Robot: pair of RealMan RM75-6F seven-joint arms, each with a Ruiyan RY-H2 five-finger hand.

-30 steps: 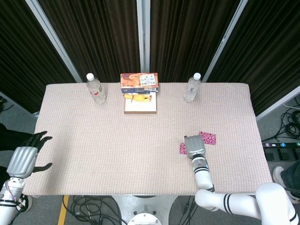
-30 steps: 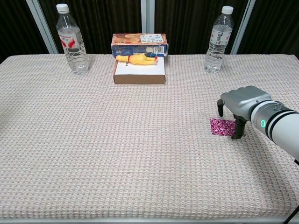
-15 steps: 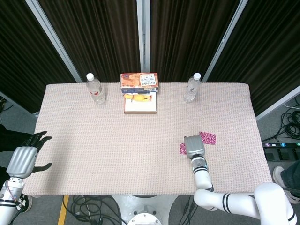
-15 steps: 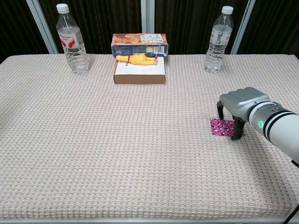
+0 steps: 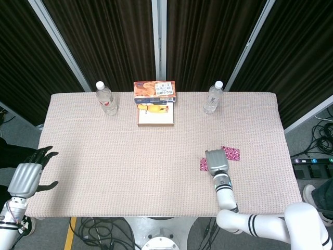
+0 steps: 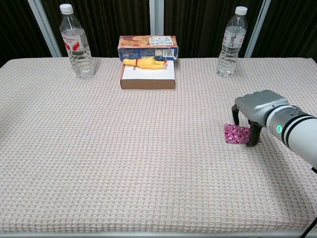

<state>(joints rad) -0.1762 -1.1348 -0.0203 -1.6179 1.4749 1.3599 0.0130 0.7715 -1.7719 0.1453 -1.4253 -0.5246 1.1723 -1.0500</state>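
Pink patterned flat packet (image 6: 237, 134) lies on the woven desk (image 6: 124, 148) under the right hand's (image 6: 253, 111) spread fingertips, touched.

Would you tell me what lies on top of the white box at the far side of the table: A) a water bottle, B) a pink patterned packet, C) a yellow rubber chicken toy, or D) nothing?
C: a yellow rubber chicken toy lies along the rear edge of the white box, just in front of the orange carton.
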